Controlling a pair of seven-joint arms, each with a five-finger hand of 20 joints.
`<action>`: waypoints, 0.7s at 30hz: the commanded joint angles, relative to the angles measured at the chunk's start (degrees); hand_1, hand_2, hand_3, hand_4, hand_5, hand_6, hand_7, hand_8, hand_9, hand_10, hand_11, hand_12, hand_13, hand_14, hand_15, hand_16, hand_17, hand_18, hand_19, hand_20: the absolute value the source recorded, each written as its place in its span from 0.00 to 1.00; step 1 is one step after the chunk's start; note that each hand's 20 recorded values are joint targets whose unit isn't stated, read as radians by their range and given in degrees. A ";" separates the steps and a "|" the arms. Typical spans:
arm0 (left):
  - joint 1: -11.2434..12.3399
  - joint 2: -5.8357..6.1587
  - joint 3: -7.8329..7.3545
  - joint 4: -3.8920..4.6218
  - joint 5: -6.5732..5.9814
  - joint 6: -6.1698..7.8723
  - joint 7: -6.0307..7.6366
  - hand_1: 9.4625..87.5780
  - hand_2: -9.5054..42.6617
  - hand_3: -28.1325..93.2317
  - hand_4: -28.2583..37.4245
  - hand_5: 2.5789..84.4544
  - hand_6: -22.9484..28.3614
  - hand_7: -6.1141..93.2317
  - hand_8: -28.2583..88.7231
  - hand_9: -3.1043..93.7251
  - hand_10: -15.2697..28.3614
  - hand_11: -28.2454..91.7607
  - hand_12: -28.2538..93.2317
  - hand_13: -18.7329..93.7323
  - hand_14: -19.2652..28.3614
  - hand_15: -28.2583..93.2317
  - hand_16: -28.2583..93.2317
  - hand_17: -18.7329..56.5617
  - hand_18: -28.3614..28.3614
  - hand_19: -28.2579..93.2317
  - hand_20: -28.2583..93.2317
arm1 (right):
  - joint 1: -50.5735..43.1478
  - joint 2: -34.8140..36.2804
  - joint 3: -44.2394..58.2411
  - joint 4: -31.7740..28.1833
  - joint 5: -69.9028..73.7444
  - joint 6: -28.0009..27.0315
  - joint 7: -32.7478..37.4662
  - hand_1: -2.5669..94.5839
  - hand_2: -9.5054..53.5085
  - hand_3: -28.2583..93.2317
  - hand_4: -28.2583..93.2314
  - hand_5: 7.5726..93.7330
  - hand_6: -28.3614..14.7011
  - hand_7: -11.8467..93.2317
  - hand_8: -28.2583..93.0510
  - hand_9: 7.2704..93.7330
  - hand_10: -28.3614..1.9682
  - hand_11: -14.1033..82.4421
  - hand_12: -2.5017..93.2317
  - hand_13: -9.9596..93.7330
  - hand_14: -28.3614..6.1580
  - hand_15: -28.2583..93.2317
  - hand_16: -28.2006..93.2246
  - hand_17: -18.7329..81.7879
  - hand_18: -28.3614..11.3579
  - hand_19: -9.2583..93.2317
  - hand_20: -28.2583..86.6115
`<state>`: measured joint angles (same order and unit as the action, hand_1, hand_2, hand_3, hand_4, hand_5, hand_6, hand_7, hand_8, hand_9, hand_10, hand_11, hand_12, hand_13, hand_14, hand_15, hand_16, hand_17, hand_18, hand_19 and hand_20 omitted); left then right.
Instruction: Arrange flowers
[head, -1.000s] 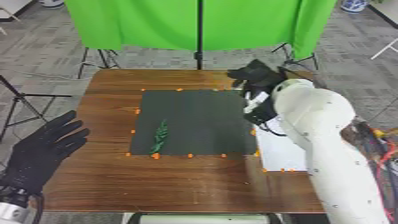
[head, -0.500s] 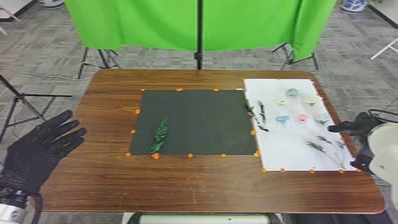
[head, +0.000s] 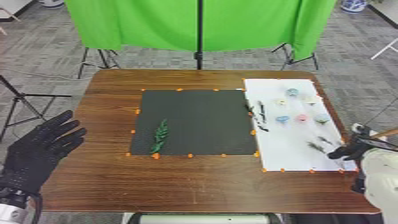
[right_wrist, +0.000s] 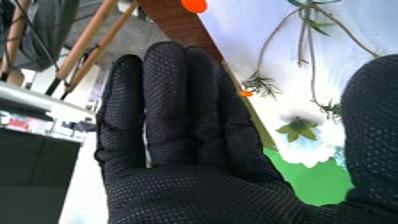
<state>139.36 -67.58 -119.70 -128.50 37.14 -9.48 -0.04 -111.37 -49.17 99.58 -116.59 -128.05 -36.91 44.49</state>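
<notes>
Brown table (head: 195, 187) beneath dark mat (head: 197, 117), green curtain (head: 142, 25) beyond.

Grey patterned carpet (head: 44, 60) lay around a brown wooden table (head: 178, 192). Beyond the table's far side hung a bright green cloth (head: 133, 25), and a thin dark pole (head: 200, 30) ran upright at its middle. A black stand (head: 19, 95) stood to the left; a blue-and-white pot (head: 354, 5) sat at the far right.
</notes>
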 joint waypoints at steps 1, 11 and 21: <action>0.90 0.12 0.20 0.01 0.23 0.59 -0.57 0.19 0.14 0.82 0.08 0.40 0.49 0.27 0.15 0.32 0.62 0.44 0.35 0.37 0.71 0.50 0.23 0.10 0.87 0.59 0.29 | -4.62 0.12 -4.39 2.54 -6.05 8.39 -3.28 0.36 0.00 0.87 0.00 0.57 0.60 0.58 0.03 0.64 0.54 0.77 0.34 0.71 0.58 0.86 0.40 0.47 0.23 0.90 0.53; 0.78 0.05 0.41 0.09 0.20 0.81 -0.90 0.18 0.15 0.82 0.07 0.40 0.49 0.27 0.15 0.32 0.62 0.44 0.35 0.37 0.71 0.50 0.23 0.10 0.87 0.59 0.29 | -6.51 -1.15 -5.33 3.62 -6.24 14.58 -7.58 0.50 0.00 0.83 0.00 0.77 0.67 0.63 0.17 0.87 0.71 0.73 0.38 0.86 0.67 0.84 0.46 0.55 0.23 0.96 0.55; 1.66 -0.26 -0.24 -0.54 0.21 1.47 -0.15 0.18 0.15 0.82 0.07 0.40 0.49 0.27 0.15 0.32 0.62 0.44 0.35 0.37 0.71 0.50 0.23 0.10 0.87 0.59 0.29 | -1.89 -2.72 0.64 -3.24 2.42 17.27 -3.42 0.47 0.00 0.93 0.00 0.81 0.63 0.67 0.24 0.94 0.69 0.77 0.39 0.91 0.64 0.88 0.47 0.60 0.18 1.00 0.58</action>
<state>139.58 -67.39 -119.59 -128.61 37.15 -9.02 -0.27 -115.37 -50.24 97.47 -114.90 -132.50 -20.90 37.58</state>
